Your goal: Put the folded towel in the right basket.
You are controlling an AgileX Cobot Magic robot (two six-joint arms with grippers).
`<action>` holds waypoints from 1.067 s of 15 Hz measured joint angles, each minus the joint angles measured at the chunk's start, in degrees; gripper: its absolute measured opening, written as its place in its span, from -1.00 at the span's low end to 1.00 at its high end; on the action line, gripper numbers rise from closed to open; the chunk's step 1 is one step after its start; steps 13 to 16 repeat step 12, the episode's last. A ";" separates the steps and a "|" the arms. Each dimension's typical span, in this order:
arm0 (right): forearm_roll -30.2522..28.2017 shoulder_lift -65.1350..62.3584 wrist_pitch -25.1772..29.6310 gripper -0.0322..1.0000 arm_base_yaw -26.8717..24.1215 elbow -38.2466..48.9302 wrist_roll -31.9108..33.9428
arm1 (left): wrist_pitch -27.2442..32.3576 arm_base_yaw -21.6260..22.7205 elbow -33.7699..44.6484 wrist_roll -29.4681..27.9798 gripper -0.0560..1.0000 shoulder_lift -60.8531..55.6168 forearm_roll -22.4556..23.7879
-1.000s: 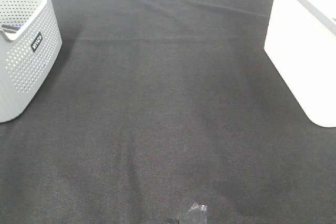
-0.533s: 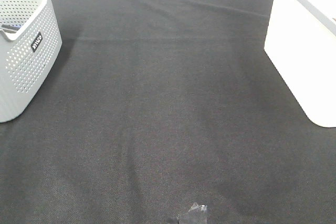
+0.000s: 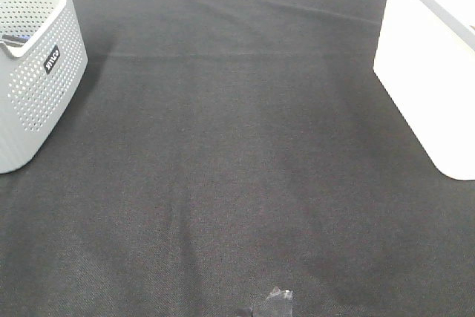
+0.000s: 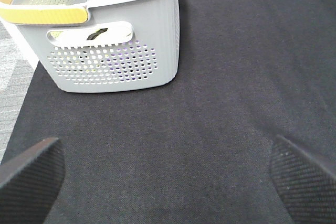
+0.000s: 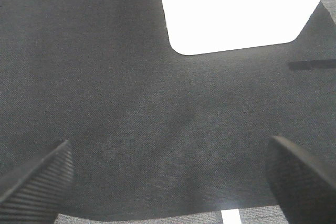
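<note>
Between the perforated grey plastic basket (image 3: 33,64) and the smooth white right basket (image 3: 430,64), we see bare woven black cloth (image 3: 237,168). Our left gripper (image 4: 168,177) and right gripper (image 5: 168,177) hang with ribbed pads spread wide, holding nothing. We judge they wait for a pickup, with the folded towel probably among the fabrics inside the grey basket, though we cannot tell.

The desk (image 3: 237,146) was covered in a dark charcoal cloth with a fine woven texture. At nine to ten o'clock stood a pale grey basket (image 3: 37,87) patterned with rows of small round holes, carrying a yellow handle (image 4: 44,15) and a small black label (image 3: 52,59); blue and black items showed inside. At two o'clock the other basket (image 3: 430,64) was plain white.
</note>
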 joint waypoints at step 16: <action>0.00 0.00 0.00 0.91 0.00 0.00 0.00 | 0.00 -1.49 0.00 0.00 0.98 0.00 0.00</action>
